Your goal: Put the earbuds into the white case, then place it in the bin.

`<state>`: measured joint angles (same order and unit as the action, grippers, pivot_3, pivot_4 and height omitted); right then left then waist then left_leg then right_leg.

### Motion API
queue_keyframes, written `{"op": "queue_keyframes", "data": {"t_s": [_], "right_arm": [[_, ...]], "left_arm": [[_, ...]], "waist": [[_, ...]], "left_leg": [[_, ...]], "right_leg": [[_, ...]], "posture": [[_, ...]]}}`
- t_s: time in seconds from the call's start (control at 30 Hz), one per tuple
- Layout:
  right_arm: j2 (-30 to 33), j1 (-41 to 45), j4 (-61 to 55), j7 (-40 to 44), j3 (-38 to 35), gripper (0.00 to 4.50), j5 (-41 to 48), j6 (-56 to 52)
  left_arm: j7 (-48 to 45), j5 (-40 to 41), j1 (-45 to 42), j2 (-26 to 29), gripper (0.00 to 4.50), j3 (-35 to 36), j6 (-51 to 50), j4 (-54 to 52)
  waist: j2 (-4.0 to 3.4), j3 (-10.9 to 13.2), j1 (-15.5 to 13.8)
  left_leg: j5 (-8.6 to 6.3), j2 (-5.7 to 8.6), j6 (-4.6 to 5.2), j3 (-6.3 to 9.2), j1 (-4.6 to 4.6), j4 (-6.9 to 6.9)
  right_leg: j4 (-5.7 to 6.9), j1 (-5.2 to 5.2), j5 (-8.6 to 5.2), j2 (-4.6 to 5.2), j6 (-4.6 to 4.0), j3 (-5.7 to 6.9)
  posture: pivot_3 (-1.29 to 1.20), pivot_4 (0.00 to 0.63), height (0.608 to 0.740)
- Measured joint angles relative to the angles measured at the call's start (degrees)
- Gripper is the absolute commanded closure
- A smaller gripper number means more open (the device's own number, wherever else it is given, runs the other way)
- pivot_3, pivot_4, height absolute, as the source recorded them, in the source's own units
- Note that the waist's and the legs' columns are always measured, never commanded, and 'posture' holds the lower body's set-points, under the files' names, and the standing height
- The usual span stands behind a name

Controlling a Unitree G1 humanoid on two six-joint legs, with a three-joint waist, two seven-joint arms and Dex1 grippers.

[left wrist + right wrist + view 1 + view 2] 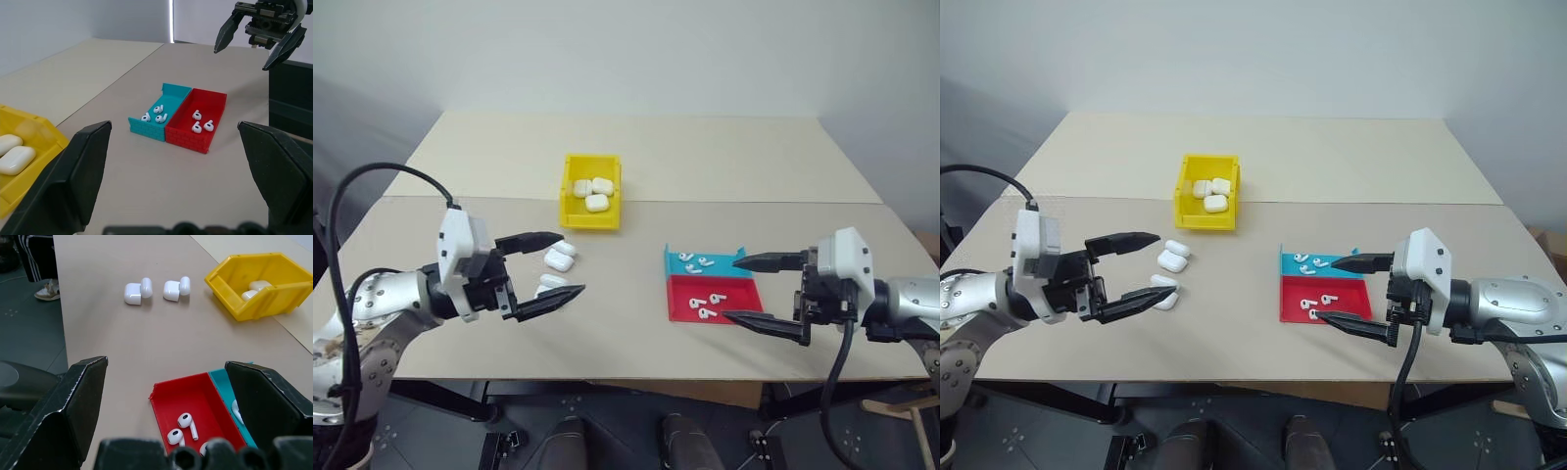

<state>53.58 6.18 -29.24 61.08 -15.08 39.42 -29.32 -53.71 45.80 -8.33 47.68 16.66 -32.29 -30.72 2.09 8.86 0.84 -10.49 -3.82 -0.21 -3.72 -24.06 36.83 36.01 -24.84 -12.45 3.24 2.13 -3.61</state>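
Note:
Two white cases [137, 291] [176, 288] lie on the table with their lids open, just in front of the yellow bin's near end. The bin [590, 191] holds three closed white cases [592, 188]. Several earbuds lie in a teal tray [155, 115] and in a red tray [200, 122] side by side. My left gripper [570, 262] hovers open and empty above the two open cases. Above the near right corner of the trays, my right gripper [731, 289] is open and empty too.
The teal tray [703, 260] and red tray [715, 297] sit right of centre. A seam crosses the table [754, 203] behind the trays. The front table edge [636, 377] runs close below both grippers. Bare tabletop lies between the cases and the trays.

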Motion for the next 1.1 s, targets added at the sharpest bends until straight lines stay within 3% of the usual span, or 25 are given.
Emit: {"op": "queue_keyframes", "data": {"t_s": [0.33, 0.47, 0.73, 0.87, 1.1], "right_arm": [[0.0, 0.0, -0.1, 0.0, 0.0, 0.03, 0.0, 0.0], [0.4, -0.1, -0.1, 0.1, 0.0, 0.03, 0.0, 0.0], [1.1, 0.3, -0.7, -0.4, -0.1, 0.03, 0.2, -0.5], [0.6, -0.3, -1.6, -1.7, -0.5, 0.03, 0.2, -1.0], [-0.6, -1.1, -3.1, -3.1, -0.8, 0.03, 0.2, -1.1]], "left_arm": [[0.8, 0.6, 0.2, 2.7, 0.0, -0.1, -3.3, -0.2], [6.2, -4.6, -0.2, 6.7, 0.0, -4.2, -7.2, -3.1], [20.5, -12.0, -2.9, 5.2, 0.0, -9.1, -15.3, -6.9], [22.6, -12.1, -13.0, 9.3, 0.0, -16.7, -32.1, -5.2], [27.1, -11.6, -29.2, 5.1, 0.0, -24.3, -57.1, 2.8]], "waist": [[0.0, 0.0, 0.0], [0.0, 0.0, -0.1], [0.02, 0.0, -0.1], [0.07, 0.0, -0.3], [0.14, 0.1, 0.0]], "left_leg": [[0.0, 0.0, 0.0, 0.0, 0.0, 0.0], [0.0, 0.02, 0.0, 0.0, 0.01, 0.0], [0.0, 0.02, 0.0, 0.01, 0.0, 0.0], [0.0, 0.05, 0.0, 0.05, 0.04, 0.02], [0.0, 0.09, 0.0, 0.12, -0.04, 0.01]], "right_leg": [[0.0, -0.01, 0.0, 0.0, 0.0, 0.0], [0.0, 0.0, 0.0, 0.02, 0.01, -0.02], [0.0, 0.0, 0.0, 0.0, 0.01, -0.02], [0.05, 0.04, 0.0, -0.02, 0.03, -0.01], [0.01, 0.01, 0.01, -0.04, 0.15, -0.01]], "posture": [[0.0, 0.15, 0.74], [0.0, 0.15, 0.74], [0.0, 0.15, 0.74], [0.0, 0.15, 0.74], [0.0, 0.15, 0.74]]}}
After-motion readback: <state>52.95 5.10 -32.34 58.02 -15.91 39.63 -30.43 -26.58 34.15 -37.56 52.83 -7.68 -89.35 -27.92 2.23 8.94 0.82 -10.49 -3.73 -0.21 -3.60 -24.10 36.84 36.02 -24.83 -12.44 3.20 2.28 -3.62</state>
